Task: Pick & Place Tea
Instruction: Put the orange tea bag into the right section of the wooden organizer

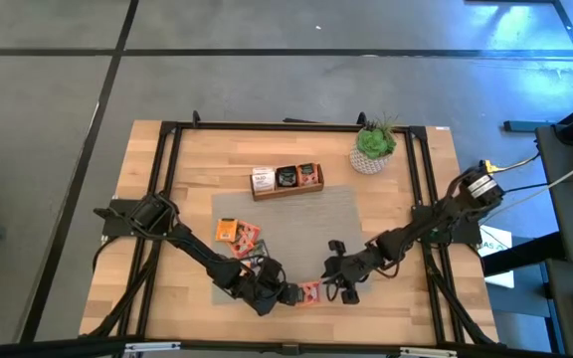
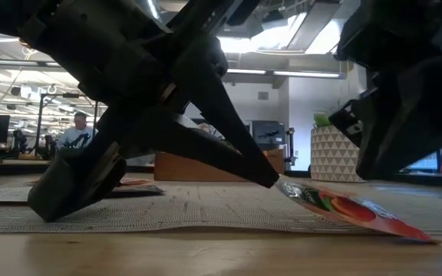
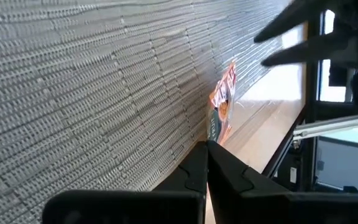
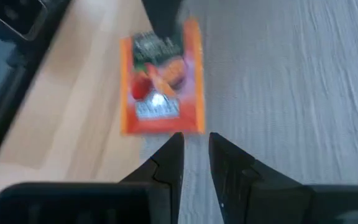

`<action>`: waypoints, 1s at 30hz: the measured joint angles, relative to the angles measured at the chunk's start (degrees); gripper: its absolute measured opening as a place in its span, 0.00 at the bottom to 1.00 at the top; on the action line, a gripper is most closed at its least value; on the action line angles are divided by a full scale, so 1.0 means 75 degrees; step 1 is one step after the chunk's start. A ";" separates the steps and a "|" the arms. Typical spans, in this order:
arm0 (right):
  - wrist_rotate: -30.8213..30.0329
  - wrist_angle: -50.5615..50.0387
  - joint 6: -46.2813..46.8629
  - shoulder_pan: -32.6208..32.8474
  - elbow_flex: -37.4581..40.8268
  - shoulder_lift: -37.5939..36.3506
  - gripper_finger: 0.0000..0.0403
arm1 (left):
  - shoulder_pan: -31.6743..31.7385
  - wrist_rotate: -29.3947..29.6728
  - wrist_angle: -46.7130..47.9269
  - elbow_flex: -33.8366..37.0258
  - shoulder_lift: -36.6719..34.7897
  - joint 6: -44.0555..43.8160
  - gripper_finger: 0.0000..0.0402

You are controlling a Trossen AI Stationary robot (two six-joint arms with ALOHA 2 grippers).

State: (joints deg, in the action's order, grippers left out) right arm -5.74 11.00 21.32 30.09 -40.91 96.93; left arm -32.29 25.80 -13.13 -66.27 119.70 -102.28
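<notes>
An orange tea sachet (image 1: 310, 292) lies at the near edge of the grey mat (image 1: 306, 219), between my two grippers. My left gripper (image 1: 292, 293) is shut on it from the left. My right gripper (image 4: 196, 142) hovers just right of the sachet (image 4: 160, 81), open by a narrow gap, with nothing between its fingers. Several more sachets (image 1: 239, 235) lie flat on the mat's left part. The brown wooden tray (image 1: 267, 196) at the mat's far edge holds several sachets (image 1: 286, 177). My left gripper pinches the sachet's left edge (image 2: 284, 186) between its two fingertips (image 2: 265, 178). The fingers slant down at it from the table's left. The sachet is tilted: the held edge is raised and the opposite edge (image 2: 424, 238) rests on the table.
A potted plant (image 1: 374, 147) in a white patterned pot stands at the table's far right. A black frame (image 1: 167, 199) runs along the table's sides. In the low view a person (image 2: 74, 132) sits far off in the room behind.
</notes>
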 joint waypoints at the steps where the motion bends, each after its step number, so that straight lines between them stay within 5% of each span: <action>1: 0.0081 -0.0088 0.0087 -0.0048 0.0000 -0.0069 0.20 | 0.0000 0.0020 -0.0053 0.0004 -0.0010 0.0083 0.01; 14: 0.0385 -0.0153 -0.0296 -0.0441 -0.0012 -0.1104 0.20 | 0.0004 0.0010 -0.0276 0.0020 -0.0789 0.1731 0.01; 18: 0.0424 -0.0206 -0.0291 -0.0551 -0.0017 -0.1471 0.20 | 0.0121 -0.0566 -0.0165 0.0010 -0.1015 0.2279 0.01; 25: 0.1982 -0.0329 -0.0228 -0.0792 -0.0109 -0.2013 0.21 | 0.0555 -0.2305 -0.0062 0.0001 -0.1375 0.3055 0.01; 30: 0.2243 -0.1384 0.0134 -0.0922 -0.0800 -0.2024 0.32 | 0.0973 -0.3033 0.1091 -0.0386 -0.1699 0.3845 0.01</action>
State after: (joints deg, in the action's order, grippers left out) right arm 11.08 0.62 22.32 23.18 -46.90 81.76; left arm -24.99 3.06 -4.95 -69.17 106.96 -73.44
